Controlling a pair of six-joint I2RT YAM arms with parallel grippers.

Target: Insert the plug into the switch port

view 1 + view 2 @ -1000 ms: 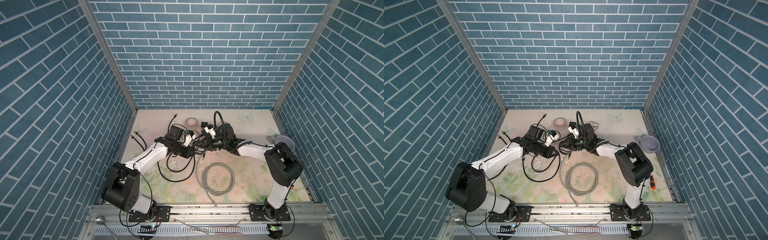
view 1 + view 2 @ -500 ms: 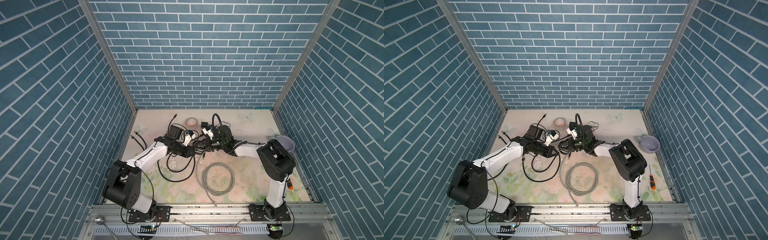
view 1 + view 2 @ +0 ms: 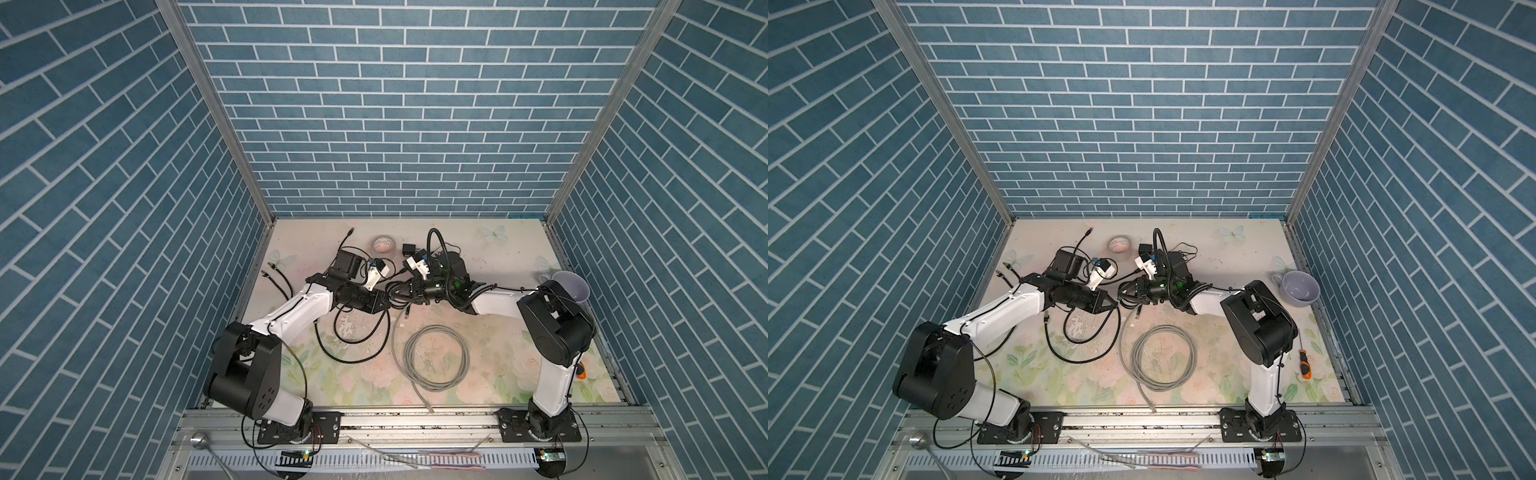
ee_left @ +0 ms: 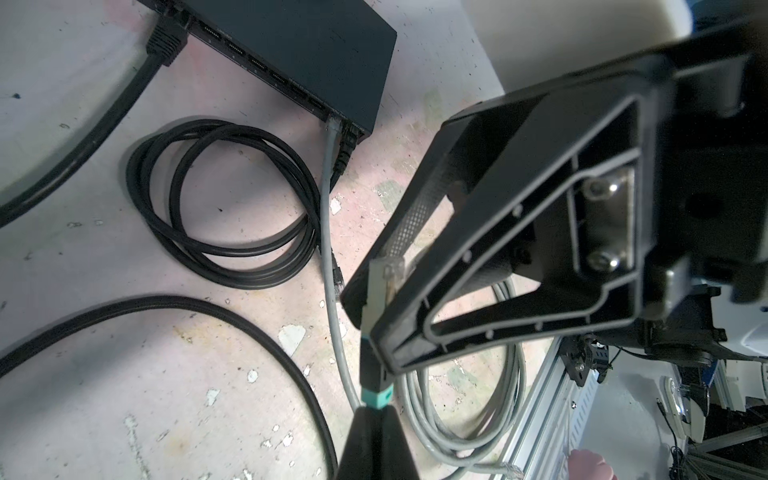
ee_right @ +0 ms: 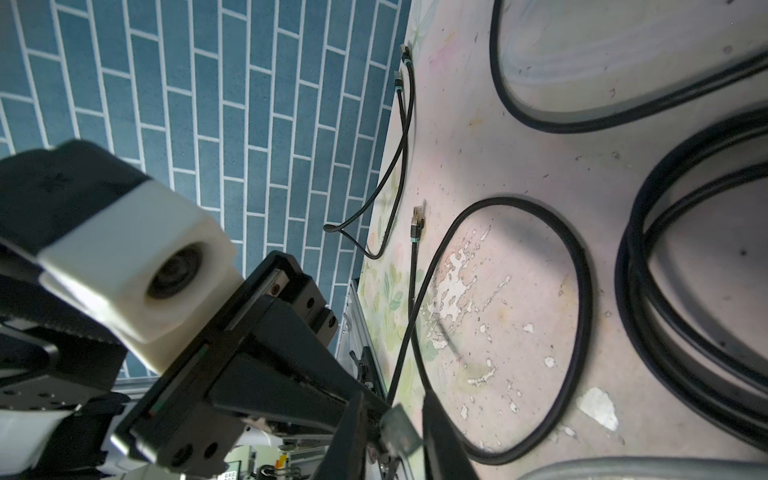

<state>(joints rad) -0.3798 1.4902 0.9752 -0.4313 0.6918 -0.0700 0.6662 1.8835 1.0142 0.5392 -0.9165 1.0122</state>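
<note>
- Not done: plug (image 4: pixel 384 276) in no port, held clear of the table (image 3: pixel 498 257) and well apart from the switch (image 4: pixel 299 54).
- Flat on the table, the switch, with sockets in a row along one edge; grey cable (image 4: pixel 328 199) and a black lead seated at one end of that row, another black lead at the other end, sockets between them free. Place against the table's edges hard to tell in the top views.
- Left to do, at a guess: settle the plug in one grip, turn its tip toward a free socket, push it home.
- Clamped on the plug's cable end by the teal collar: left gripper (image 4: pixel 370 324), jaws drawn together on it.
- A little apart, the jaws of the right gripper (image 5: pixel 392 415), flanking the plug's body and clear head; pressing on it or not, cannot tell.
- Low stretch of the left arm from the near left corner toward mid-table; right arm folded in from the near right corner; grippers tip to tip.
</note>
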